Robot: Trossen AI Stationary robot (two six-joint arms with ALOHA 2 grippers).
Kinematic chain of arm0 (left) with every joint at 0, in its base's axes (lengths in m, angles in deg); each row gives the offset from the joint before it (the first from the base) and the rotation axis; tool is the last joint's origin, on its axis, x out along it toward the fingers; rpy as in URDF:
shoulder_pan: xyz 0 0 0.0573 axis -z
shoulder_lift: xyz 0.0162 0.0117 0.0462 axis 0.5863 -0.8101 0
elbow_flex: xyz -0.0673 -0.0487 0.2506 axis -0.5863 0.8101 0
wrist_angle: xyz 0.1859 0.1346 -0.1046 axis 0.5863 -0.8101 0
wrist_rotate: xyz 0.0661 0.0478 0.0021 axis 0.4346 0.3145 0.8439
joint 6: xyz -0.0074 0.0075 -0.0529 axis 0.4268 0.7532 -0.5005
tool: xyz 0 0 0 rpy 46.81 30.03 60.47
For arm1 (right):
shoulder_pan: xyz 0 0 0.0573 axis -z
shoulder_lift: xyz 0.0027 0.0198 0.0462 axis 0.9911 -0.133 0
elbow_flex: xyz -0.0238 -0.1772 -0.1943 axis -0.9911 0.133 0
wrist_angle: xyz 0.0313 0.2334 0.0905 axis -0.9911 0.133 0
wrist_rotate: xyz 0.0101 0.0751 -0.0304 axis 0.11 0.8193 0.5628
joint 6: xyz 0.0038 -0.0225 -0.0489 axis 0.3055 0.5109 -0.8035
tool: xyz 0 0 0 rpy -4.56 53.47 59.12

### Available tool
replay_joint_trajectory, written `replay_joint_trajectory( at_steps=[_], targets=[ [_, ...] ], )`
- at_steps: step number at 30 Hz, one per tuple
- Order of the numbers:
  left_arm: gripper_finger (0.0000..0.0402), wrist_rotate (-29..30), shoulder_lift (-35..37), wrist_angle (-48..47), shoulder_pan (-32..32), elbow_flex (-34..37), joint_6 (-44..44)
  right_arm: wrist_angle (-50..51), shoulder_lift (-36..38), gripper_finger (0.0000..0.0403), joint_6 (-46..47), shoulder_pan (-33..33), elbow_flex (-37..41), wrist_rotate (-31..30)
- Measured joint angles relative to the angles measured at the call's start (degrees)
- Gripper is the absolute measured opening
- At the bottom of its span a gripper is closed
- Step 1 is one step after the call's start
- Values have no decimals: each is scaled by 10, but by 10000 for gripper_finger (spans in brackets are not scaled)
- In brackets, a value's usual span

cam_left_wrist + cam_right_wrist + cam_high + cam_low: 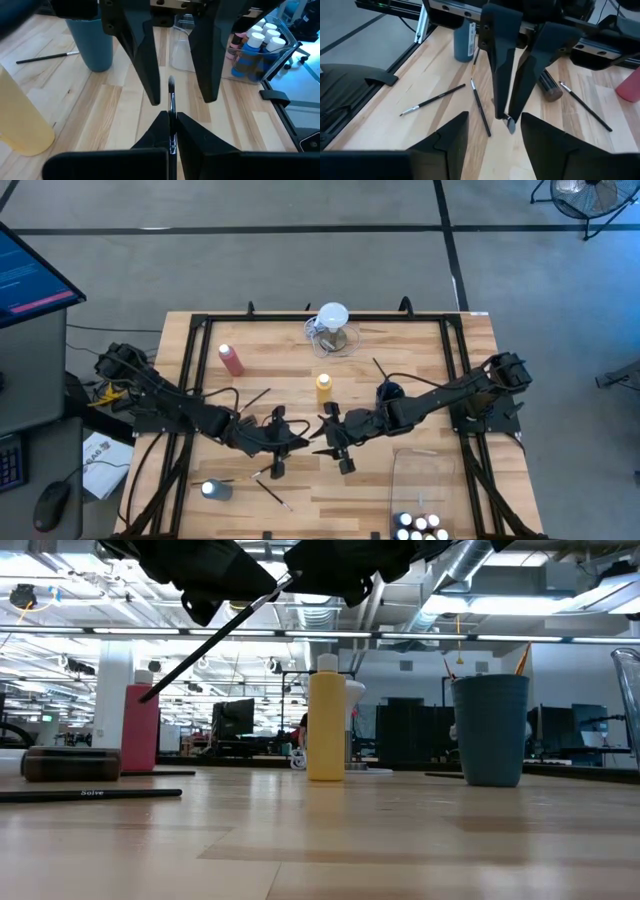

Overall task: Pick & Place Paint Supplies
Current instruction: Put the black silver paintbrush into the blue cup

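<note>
Two arms meet nose to nose over the middle of the bench (300, 510); reading from the left, a pink-red squeeze bottle (231, 359) stands toward the far left, a small white-capped bottle (215, 489) lies near the front edge, and loose paintbrushes (274, 493) lie flat on the wood beside it; next comes the left tool (171, 134), fully closed, pinching a thin dark paintbrush (171, 102) clear of the bench; the brush's long axis runs along the line between the two arms, a short end poking forward toward the right arm, the longer part sloping down and back on the left arm's side in the low view; directly facing it, the right tool (182, 98) stands partly open and holds nothing, one finger on each side of that short end, apparently not touching it; this looks like a hand-over, and it turns on the right tool closing across the shaft, just ahead of the left fingertips; behind them stands the yellow squeeze bottle (323, 387), then a blue cup (390, 392) near the right arm; at the front right a clear bin (400, 480) holds more white-capped bottles (420, 527), well apart from the brush and far nearer the right arm.
</note>
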Motion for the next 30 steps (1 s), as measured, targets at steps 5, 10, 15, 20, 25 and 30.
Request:
replay_joint_trajectory(
  at_steps=[5, 10, 15, 20, 25, 30],
  targets=[
    [0, 0, 0, 3, 0, 0, 1, -1, 0, 160, 0, 0, 0, 0],
    [0, -2, 0, 4, 0, 0, 2, -2, 0, 132, 0, 0, 0, 0],
    [0, -2, 0, 4, 0, 0, 2, -2, 0, 96, 0, 0, 0, 0],
    [0, -2, 0, 5, 0, 0, 2, -2, 0, 68, 0, 0, 0, 0],
    [0, -4, 0, 8, 0, 0, 2, -2, 0, 55, 0, 0, 0, 0],
    [0, -7, 0, 11, 0, 0, 8, 11, 0, 28, 3, 6, 0, -1]
  ],
)
